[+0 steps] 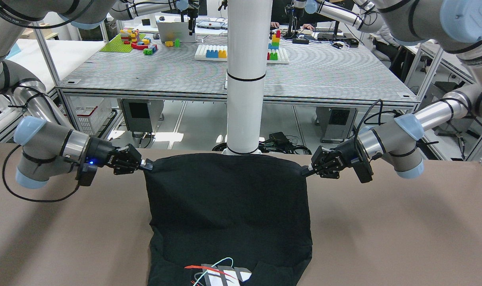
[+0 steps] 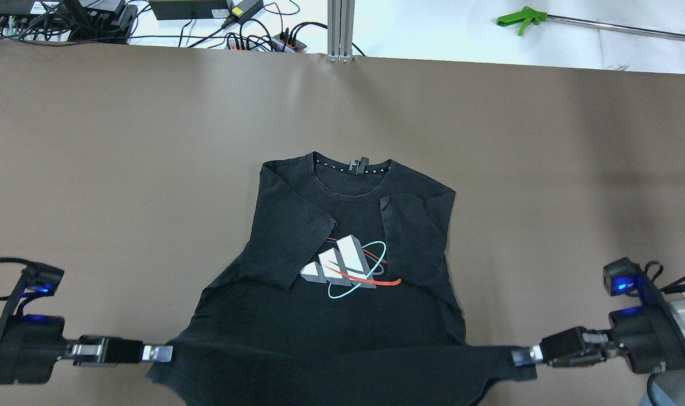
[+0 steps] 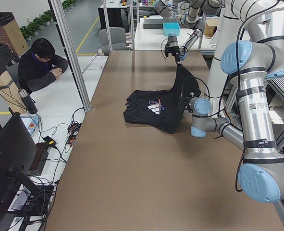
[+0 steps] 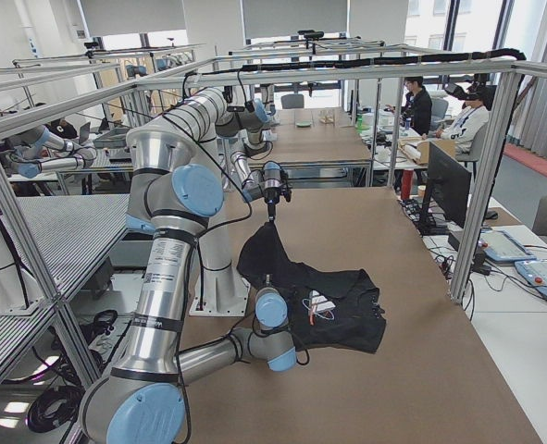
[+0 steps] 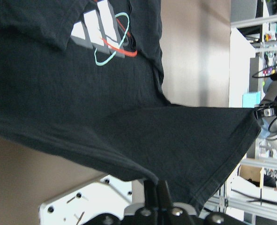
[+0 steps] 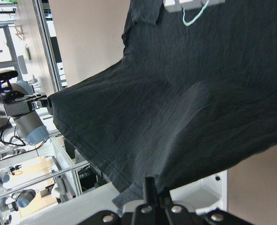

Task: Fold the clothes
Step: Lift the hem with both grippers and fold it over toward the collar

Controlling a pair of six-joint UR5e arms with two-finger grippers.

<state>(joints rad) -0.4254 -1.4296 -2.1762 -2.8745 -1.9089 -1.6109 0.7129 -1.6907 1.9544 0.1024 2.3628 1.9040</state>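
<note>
The black T-shirt (image 2: 320, 316) lies mid-desk (image 2: 122, 169), its long axis running from the robot's edge to the far edge, collar (image 2: 354, 169) pointing far. It is soft, matte knit, with the sleeves (image 2: 297, 225) folded inward beside a white, teal and red print (image 2: 348, 265). The left gripper (image 2: 165, 353) and right gripper (image 2: 520, 356) each pinch a hem corner, holding the hem lifted and taut.

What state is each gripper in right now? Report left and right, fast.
Left gripper: shut on a hem corner of the black T-shirt.
Right gripper: shut on the other hem corner.
</note>
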